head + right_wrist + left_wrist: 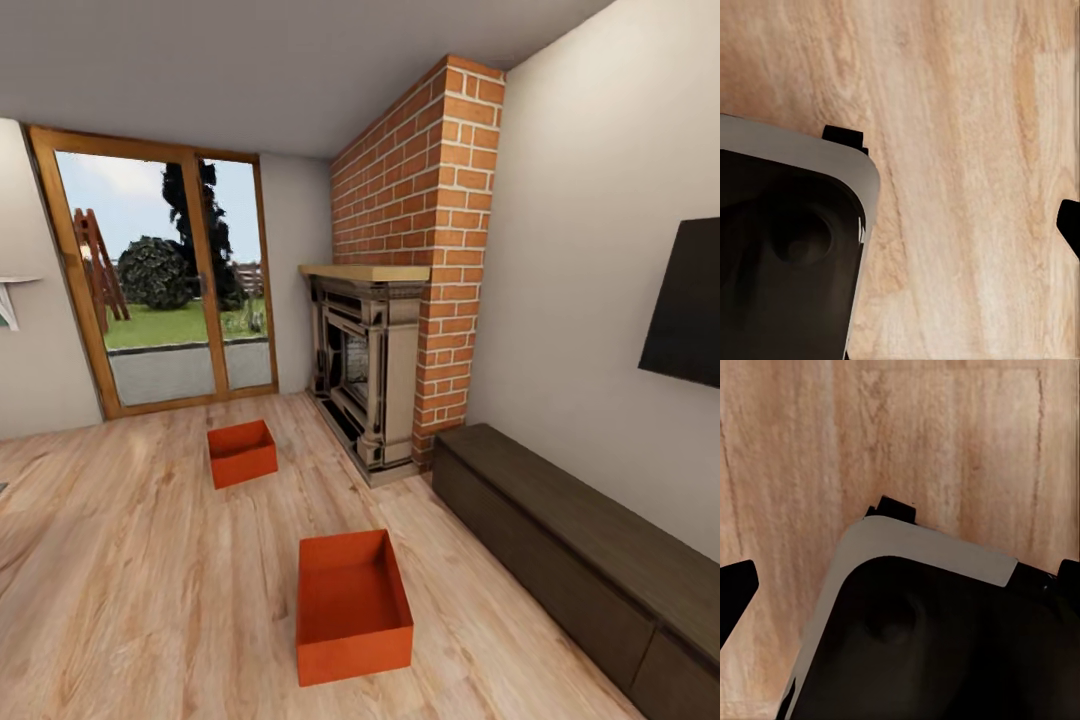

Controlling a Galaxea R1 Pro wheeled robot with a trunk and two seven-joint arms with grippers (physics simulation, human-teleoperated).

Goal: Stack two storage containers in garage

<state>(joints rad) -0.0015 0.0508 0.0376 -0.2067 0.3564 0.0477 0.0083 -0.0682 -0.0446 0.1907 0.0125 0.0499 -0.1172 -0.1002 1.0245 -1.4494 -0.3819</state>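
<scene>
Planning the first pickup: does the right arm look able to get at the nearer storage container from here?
Probably not yet: the nearer storage container sits unobstructed on the wood floor, apparently beyond reach.

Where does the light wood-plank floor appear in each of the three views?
Head view: wood-plank floor across the lower half, under both orange containers.
Left wrist view: floor behind the grey-rimmed dark robot body.
Right wrist view: floor behind the same body.
Shared landmark: the light plank grain.

A grey-edged black robot base point(787, 247) over light wood-plank flooring point(960, 150).
</scene>
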